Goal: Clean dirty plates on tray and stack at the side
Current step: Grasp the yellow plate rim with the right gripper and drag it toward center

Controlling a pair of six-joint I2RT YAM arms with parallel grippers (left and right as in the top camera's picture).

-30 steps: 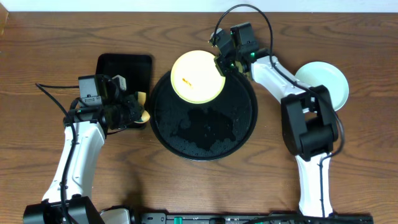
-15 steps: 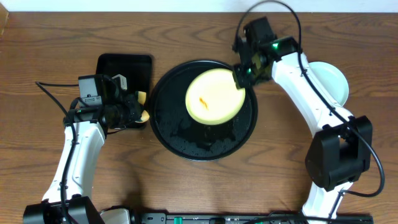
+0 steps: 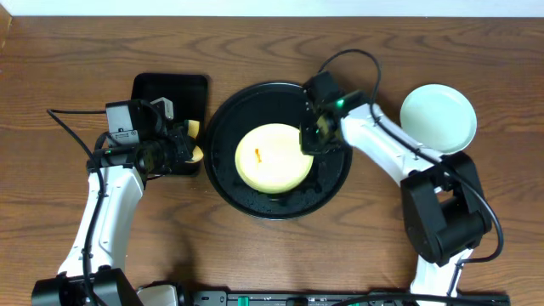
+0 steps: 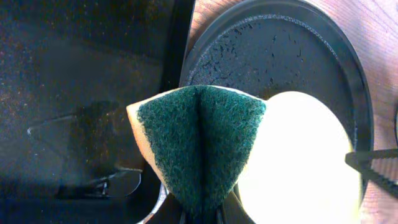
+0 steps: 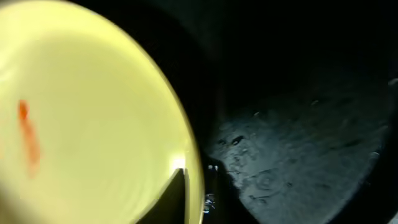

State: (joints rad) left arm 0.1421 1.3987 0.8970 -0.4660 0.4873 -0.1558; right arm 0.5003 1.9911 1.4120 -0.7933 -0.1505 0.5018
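A pale yellow plate (image 3: pixel 270 158) with a small orange smear (image 3: pixel 257 155) lies in the middle of the round black tray (image 3: pixel 331 183). My right gripper (image 3: pixel 313 136) is opening at the plate's right rim. In the right wrist view one finger (image 5: pixel 169 200) lies over the plate (image 5: pixel 93 118) beside the wet tray floor (image 5: pixel 305 155). My left gripper (image 3: pixel 181 150) is shut on a folded green and yellow sponge (image 4: pixel 200 143), left of the tray (image 4: pixel 280 56). A pale mint plate (image 3: pixel 438 117) rests on the tabletop at the right.
A smaller rectangular black tray (image 3: pixel 168 95) sits under and behind the left gripper; it also shows in the left wrist view (image 4: pixel 74 93). The round tray's floor carries water drops. Bare wood-grain tabletop (image 3: pixel 255 255) lies along the front.
My right gripper has brought the yellow plate from the tray's far edge down and leftward to the tray's middle. The left arm with the sponge has barely moved.
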